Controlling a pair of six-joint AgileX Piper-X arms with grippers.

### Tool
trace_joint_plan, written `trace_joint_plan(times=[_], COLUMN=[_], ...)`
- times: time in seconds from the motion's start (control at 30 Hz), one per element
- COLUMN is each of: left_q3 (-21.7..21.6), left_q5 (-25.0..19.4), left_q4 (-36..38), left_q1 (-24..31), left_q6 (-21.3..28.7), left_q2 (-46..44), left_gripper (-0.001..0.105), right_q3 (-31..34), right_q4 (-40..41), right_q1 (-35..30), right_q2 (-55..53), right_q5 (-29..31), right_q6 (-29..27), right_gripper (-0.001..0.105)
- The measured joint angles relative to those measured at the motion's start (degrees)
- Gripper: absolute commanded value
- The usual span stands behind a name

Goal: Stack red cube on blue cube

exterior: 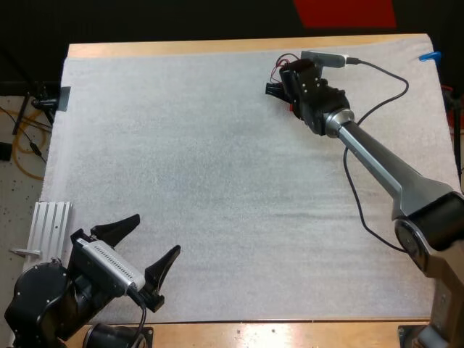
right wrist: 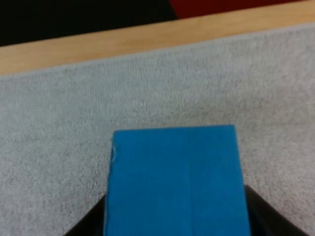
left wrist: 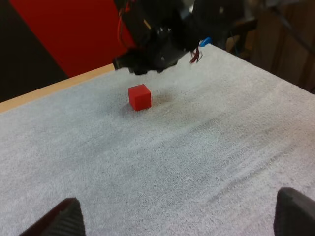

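At the near left corner of the white mat (exterior: 217, 181), as the high view shows it, my left gripper (exterior: 158, 233) hangs high over the cloth with its two black fingers spread wide and nothing between them; a ribbed light metal plate (exterior: 49, 225) lies beside that arm, just off the mat's left edge. Far across the mat, toward its far right corner, my right gripper (exterior: 279, 87) points down at the cloth close to the wooden table (exterior: 217, 48) edge, and from this angle its body hides what it carries. From the left wrist view, the left arm's own fingertips (left wrist: 64, 219) stand well apart and clear of any thing, with bare mat between them. Well beyond them the red cube (left wrist: 140, 97) sits flat on the mat by itself, upright, with one corner turned toward the camera. The right gripper hangs just beyond it, on the far side near the table edge, and I cannot tell whether the two touch. From the right wrist view, the blue cube (right wrist: 174, 182) lies between the right arm's dark fingers (right wrist: 86, 223), which press on it from both sides. Mat shows past the cube, and then the table's wooden strip. The blue cube is raised off the mat.
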Motion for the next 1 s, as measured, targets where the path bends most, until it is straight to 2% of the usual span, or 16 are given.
trace_joint_plan(times=[0.23, 0.47, 0.63, 0.77, 1.0], left_q3=[0.00, 0.00, 0.00, 0.00, 0.00], left_q5=[0.00, 0.00, 0.00, 0.00, 0.00], left_q4=[0.00, 0.00, 0.00, 0.00, 0.00], left_q1=[0.00, 0.00, 0.00, 0.00, 0.00], left_q6=[0.00, 0.00, 0.00, 0.00, 0.00], left_q2=[0.00, 0.00, 0.00, 0.00, 0.00], left_gripper=[0.075, 0.075, 0.075, 0.075, 0.075], right_q3=[0.00, 0.42, 4.97, 9.40, 17.13], right_q4=[5.59, 7.46, 7.04, 5.52, -1.74], right_q1=[3.87, 9.37, 13.38, 13.95, 14.10], right_q2=[-4.77, -7.55, -7.86, -7.86, -7.86], right_q5=[0.29, 0.65, 0.48, -1.99, -4.26], right_q6=[-0.20, -0.13, 2.22, 4.25, 4.51], right_gripper=[0.036, 0.036, 0.036, 0.036, 0.036])
